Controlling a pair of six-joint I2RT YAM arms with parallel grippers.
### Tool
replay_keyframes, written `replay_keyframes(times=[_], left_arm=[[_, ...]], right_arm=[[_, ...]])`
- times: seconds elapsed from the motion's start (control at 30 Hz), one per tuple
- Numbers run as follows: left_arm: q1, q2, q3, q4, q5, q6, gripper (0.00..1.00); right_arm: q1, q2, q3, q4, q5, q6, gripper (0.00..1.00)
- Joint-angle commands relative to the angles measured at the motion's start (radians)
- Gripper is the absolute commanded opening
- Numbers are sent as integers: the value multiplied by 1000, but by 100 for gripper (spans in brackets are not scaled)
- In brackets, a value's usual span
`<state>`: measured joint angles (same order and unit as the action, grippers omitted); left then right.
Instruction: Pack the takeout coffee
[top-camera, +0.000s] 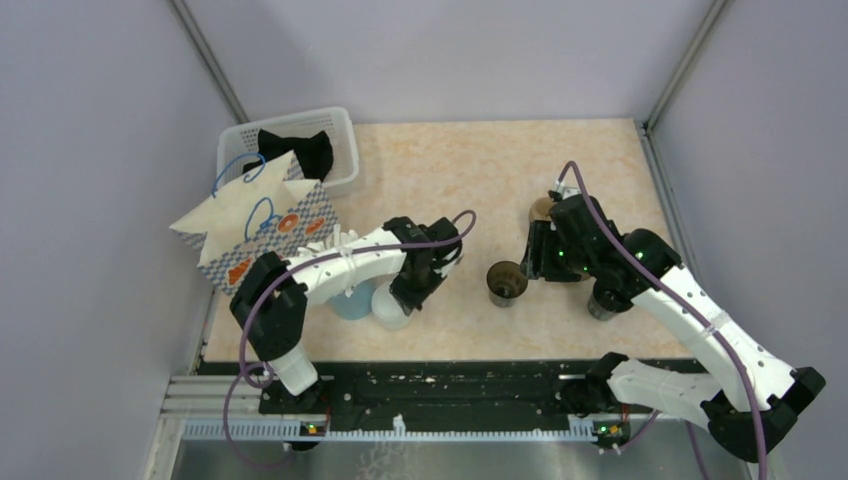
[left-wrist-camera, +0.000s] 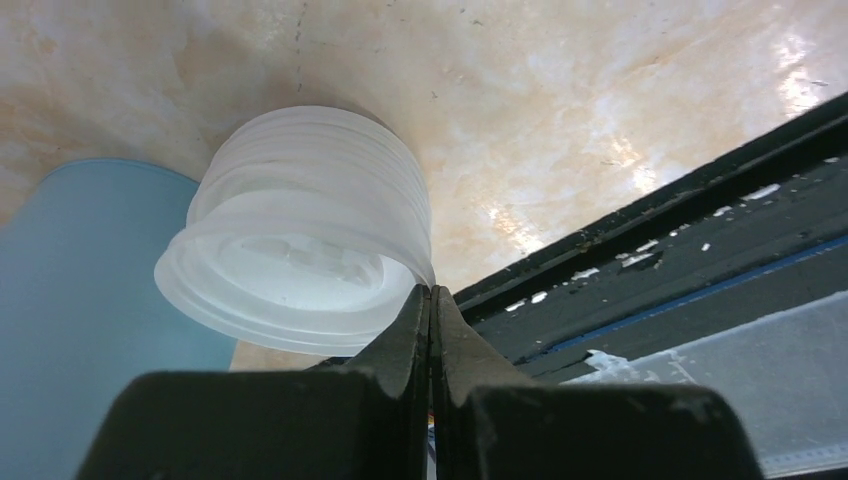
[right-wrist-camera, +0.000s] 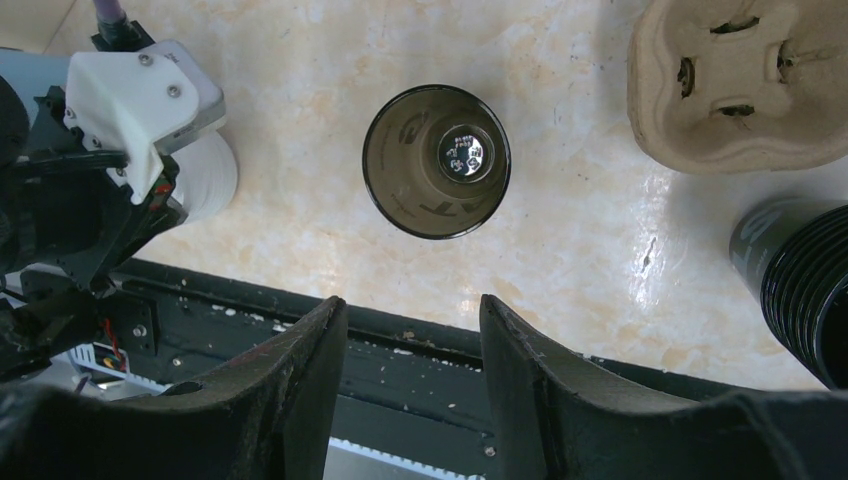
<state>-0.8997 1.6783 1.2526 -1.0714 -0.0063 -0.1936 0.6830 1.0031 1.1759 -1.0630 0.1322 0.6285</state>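
No lidded takeout coffee is in view. A lidless dark brown cup (top-camera: 506, 282) (right-wrist-camera: 437, 160) stands upright mid-table. My right gripper (top-camera: 535, 264) (right-wrist-camera: 412, 310) hovers just right of it, open and holding nothing. A stack of translucent white lids (top-camera: 392, 305) (left-wrist-camera: 300, 230) stands beside a light blue cup (top-camera: 352, 300) (left-wrist-camera: 80, 300). My left gripper (top-camera: 410, 296) (left-wrist-camera: 430, 290) reaches down to the stack. Its jaws are pressed together at the rim of the top lid, which runs in between the tips.
A cardboard cup carrier (top-camera: 543, 208) (right-wrist-camera: 740, 80) lies behind the right gripper. A stack of black cups (top-camera: 603, 305) (right-wrist-camera: 800, 285) stands at the right. A patterned paper bag (top-camera: 262, 225) and a white basket (top-camera: 340, 130) holding black cloth sit at the back left. The black base rail (top-camera: 450, 385) lines the near edge.
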Motion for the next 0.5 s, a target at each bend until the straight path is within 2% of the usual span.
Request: replay_keyframes(times=[0.0,0.47], left_arm=[[4,-31,74,-57,54,-15,1],[50,-31,70,-64,92,27,0]], right_arm=[[1,0,5,24,-3,-16,52],[0,-4,-7,31,-14,-16,52]])
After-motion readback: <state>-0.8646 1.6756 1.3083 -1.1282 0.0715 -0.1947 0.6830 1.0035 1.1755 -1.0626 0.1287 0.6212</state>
